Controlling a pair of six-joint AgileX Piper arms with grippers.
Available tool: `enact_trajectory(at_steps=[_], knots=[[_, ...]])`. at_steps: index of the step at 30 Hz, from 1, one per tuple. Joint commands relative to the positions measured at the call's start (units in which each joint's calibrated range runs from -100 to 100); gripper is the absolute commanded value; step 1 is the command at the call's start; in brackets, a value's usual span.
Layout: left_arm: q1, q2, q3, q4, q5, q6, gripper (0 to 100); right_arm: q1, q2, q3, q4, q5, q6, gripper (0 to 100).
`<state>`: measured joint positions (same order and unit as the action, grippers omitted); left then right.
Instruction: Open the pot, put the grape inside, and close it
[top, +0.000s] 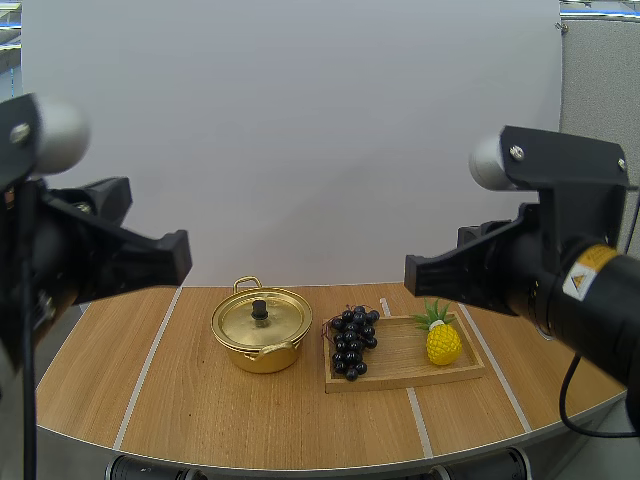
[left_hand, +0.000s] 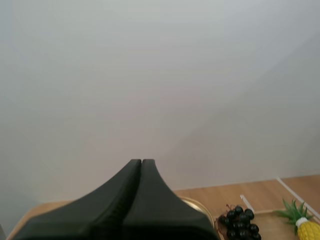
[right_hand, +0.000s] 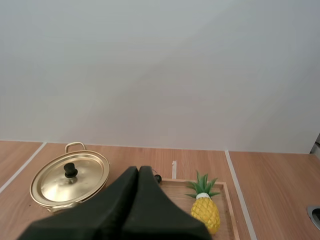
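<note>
The gold pot (top: 258, 345) sits a little left of centre in the lower half of the high view. Its lid (top: 262, 322) is on, with the black knob (top: 259, 309) standing up in the middle. One looped handle points away toward the white backdrop. Just to the pot's right lies the bunch of dark grapes (top: 353, 340), resting on the left end of the wooden tray (top: 400, 372); I can't quite tell whether it touches the pot. A small yellow toy pineapple (top: 441, 338) stands upright on the tray's right part, apart from the grapes. All of this is on a wooden table (top: 200, 410) striped with pale tape lines.

Both arms hang high over the table. The left gripper (top: 180, 256) is at the left edge of the frame, up and left of the pot. The right gripper (top: 412, 272) is at the right, above the pineapple. Each is clenched on nothing (the wrist views show the fingers pressed together as one dark wedge).
</note>
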<state>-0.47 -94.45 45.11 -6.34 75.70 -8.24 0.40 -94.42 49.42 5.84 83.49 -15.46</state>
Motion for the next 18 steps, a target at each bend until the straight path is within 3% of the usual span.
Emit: enact_trajectory(at_steps=[1,11,18], knots=[[0.09,12.3,-0.2,-0.5,2.9,0.3,0,-0.2,9.4,-3.1,-0.6,3.1,-0.5,0],[0.09,34.2,-0.3,-9.7,3.1,9.5,0,-0.2,31.6,-5.1,-0.6,3.3,-0.5,0],[0.09,42.6,-0.3,-10.2,2.7,10.3,0,-0.2,41.0,-5.1,-1.0,3.3,-0.5,0]])
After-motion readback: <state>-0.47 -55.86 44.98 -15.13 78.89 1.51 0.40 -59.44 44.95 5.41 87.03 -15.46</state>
